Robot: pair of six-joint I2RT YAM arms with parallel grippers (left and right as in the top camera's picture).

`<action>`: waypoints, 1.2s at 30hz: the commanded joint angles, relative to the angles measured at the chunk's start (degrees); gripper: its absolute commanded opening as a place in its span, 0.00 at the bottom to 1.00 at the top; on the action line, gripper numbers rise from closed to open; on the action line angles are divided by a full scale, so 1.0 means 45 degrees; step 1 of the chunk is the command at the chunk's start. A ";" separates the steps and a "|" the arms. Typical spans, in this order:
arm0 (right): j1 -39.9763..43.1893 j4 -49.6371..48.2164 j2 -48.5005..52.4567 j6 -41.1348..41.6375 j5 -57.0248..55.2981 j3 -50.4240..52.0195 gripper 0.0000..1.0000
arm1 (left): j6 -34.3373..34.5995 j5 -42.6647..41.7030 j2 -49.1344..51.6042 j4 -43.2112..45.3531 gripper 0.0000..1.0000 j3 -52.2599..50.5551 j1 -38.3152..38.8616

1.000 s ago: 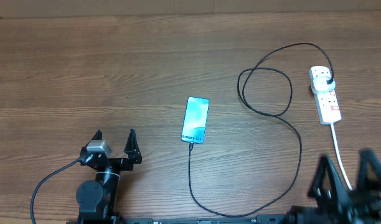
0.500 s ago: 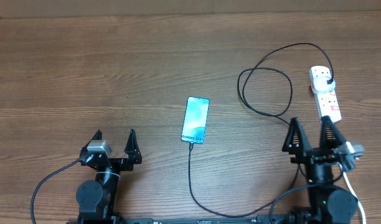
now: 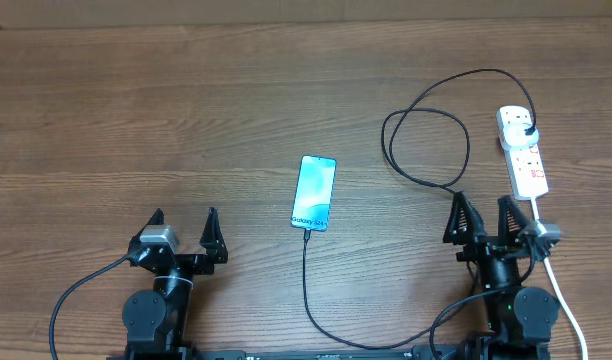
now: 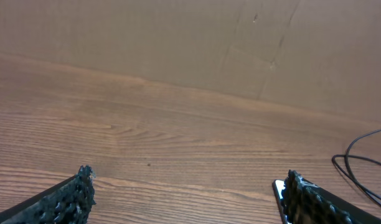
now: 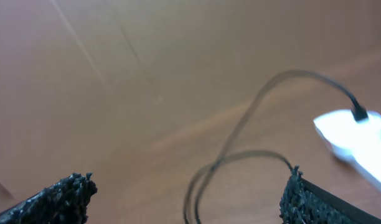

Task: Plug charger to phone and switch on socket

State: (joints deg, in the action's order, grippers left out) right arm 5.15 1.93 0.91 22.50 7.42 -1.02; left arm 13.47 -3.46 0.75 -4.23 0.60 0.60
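The phone (image 3: 314,192) lies flat at centre, its light-blue screen lit and facing up, small text at its near end. The charger (image 3: 305,270), a thin black cable, meets that end, sweeps right, loops once and ends in a black plug (image 3: 529,131) seated in the white socket (image 3: 527,165) at far right.

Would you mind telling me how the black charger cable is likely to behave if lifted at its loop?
Probably floppy: the charger lies in loose loops, so it would sag. Likely light, being thin. Since its ends appear plugged into the phone and socket, pulling may drag the phone.
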 commanded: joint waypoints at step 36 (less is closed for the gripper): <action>-0.0087 0.0568 -0.0170 -0.2147 -0.0563 0.0131 1.00 | -0.0185 -0.0131 -0.0087 0.0005 1.00 -0.0068 -0.0092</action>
State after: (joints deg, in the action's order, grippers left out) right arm 5.15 4.62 0.84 20.08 5.74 -1.02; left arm 13.47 -3.46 0.75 -4.25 0.60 0.60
